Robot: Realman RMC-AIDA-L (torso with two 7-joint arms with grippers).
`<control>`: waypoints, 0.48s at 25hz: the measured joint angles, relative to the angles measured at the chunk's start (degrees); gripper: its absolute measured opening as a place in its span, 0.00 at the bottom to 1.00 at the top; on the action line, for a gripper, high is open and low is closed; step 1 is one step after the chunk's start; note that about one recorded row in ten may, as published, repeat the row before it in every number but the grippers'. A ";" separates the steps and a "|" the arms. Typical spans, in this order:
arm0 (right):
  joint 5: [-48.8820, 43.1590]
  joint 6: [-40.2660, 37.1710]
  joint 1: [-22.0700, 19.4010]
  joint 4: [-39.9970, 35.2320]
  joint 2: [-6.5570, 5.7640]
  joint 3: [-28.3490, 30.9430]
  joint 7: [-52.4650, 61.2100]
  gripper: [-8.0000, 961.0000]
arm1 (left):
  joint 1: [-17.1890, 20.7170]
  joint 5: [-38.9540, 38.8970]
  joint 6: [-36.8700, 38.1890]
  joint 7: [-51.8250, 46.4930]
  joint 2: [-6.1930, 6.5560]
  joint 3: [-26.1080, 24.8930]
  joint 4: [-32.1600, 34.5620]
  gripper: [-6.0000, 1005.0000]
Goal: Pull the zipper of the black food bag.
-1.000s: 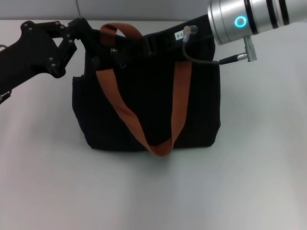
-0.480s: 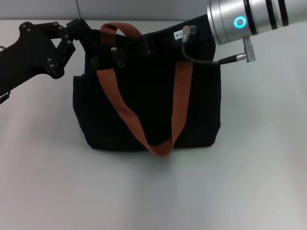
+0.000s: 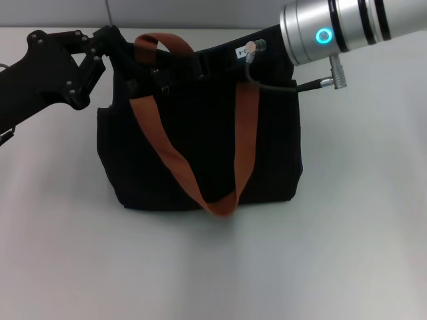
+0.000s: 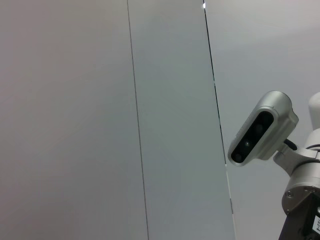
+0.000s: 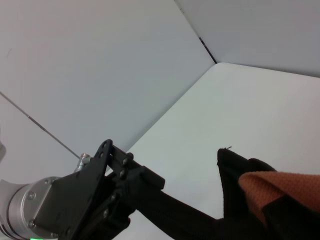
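Black soft fabric food bag carries its zipper line along the top edge; the black left gripper pinches one top corner (grip seemingly clenched); the black right gripper reaches across the bag's top toward the left one, grip indiscernible.

The black left end effector reaches in from the left, its fingers pinched together. The silver right arm enters from the upper right; its end effector reaches across the bag's top.

You have a plain black food bag with orange-brown straps on a white table, a black left gripper, and a silver right arm lit cyan.
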 joint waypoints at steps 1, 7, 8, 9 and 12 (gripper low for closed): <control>0.41 0.32 0.02 0.06 0.02 -0.45 -0.02 0.30 | -0.04 -0.03 0.01 0.00 -0.02 0.04 0.00 0.03; 4.12 0.10 -0.08 0.33 0.04 -2.51 -0.80 0.30 | -0.06 -0.09 0.05 -0.01 -0.13 0.03 0.00 0.03; 4.15 0.14 -0.10 0.34 0.05 -2.58 -0.80 0.30 | -0.05 -0.10 0.06 -0.01 -0.14 0.02 0.00 0.03; 4.11 0.28 -0.10 0.39 0.04 -2.58 -0.80 0.30 | -0.04 -0.10 0.08 -0.01 -0.15 -0.01 0.00 0.03; 3.92 0.78 -0.10 0.55 -0.05 -2.61 -0.81 0.30 | 0.04 -0.10 0.13 -0.03 -0.17 -0.11 0.00 0.03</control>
